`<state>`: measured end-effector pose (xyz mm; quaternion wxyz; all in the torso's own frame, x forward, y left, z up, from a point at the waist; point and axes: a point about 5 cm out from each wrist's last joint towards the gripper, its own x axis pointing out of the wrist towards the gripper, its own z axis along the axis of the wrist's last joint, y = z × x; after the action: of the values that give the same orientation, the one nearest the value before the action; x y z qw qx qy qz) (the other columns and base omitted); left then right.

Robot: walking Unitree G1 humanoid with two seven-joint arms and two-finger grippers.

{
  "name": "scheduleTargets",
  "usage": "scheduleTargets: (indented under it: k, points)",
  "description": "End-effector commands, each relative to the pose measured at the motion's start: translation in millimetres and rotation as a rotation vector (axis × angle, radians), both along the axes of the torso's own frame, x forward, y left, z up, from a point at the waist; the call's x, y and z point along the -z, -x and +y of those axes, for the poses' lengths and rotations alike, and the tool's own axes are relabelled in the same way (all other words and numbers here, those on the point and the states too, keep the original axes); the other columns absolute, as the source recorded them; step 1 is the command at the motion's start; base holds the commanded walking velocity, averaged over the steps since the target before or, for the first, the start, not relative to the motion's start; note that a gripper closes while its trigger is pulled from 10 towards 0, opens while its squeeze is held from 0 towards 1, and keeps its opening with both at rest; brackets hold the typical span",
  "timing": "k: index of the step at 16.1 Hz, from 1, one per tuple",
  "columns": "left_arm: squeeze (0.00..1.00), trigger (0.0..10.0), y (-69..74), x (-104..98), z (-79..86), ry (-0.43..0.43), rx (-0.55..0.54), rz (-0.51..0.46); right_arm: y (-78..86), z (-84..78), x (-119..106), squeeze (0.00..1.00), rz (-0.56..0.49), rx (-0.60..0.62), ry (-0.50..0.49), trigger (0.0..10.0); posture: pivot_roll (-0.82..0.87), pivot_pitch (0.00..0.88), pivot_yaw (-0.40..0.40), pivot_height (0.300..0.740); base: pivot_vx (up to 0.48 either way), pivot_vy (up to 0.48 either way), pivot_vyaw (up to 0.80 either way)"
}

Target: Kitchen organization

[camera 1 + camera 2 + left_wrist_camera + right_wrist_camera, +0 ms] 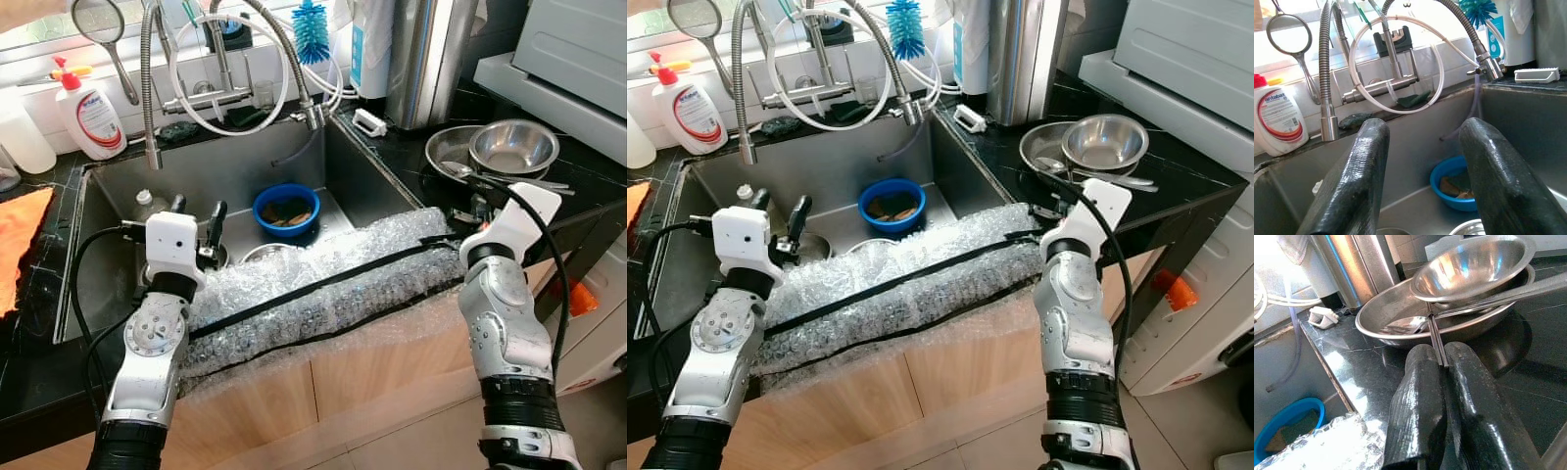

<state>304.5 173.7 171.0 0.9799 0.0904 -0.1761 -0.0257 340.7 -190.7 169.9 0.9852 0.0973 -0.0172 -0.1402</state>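
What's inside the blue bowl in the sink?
The blue bowl sits on the sink floor and holds brownish bits, maybe food scraps or a sponge; too small to tell. The bowl's near wall hides part of its bottom.

Two head cameras look forward and down from above at a sink (118,186) and black bench (411,157), sharing almost the same scene. The left wrist camera sits low and close above the sink, facing the faucet (1386,88). The right wrist camera hovers near the bench, facing steel bowls (1469,269).
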Motion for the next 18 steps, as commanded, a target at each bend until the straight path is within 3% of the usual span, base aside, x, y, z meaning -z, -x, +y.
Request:
scheduleTargets:
  k: [1,5,13,16,18]
  points:
    - [0.00,10.0,-2.1,-5.4,0.8,-0.024,-0.004,-0.024,-3.2,5.9,-3.3,0.00,-0.007,-0.022,-0.007,10.0,-0.12,0.000,0.087,0.740,0.000,0.000,0.00]
    - [0.00,10.0,-2.1,-6.1,1.0,-0.032,-0.009,-0.028,-5.1,10.4,-6.7,0.00,-0.026,-0.055,-0.003,10.0,-0.12,0.000,0.085,0.740,0.000,0.000,0.00]
    - [0.00,10.0,-2.5,-7.9,1.3,-0.036,-0.015,-0.036,-0.1,25.9,-39.6,0.00,-0.256,-0.170,0.014,10.0,-0.12,0.000,0.087,0.740,0.000,0.000,0.00]
    - [0.00,10.0,-9.1,-19.9,7.1,-0.052,-0.027,-0.069,3.5,36.3,-51.0,0.00,-0.337,-0.276,0.059,10.0,-0.13,0.000,0.092,0.740,0.000,0.000,0.00]
    - [0.00,10.0,-15.2,-34.2,13.9,-0.019,-0.009,-0.089,7.9,36.5,-54.0,0.00,-0.362,-0.342,0.077,10.0,-0.12,0.000,0.093,0.740,0.000,0.000,0.00]
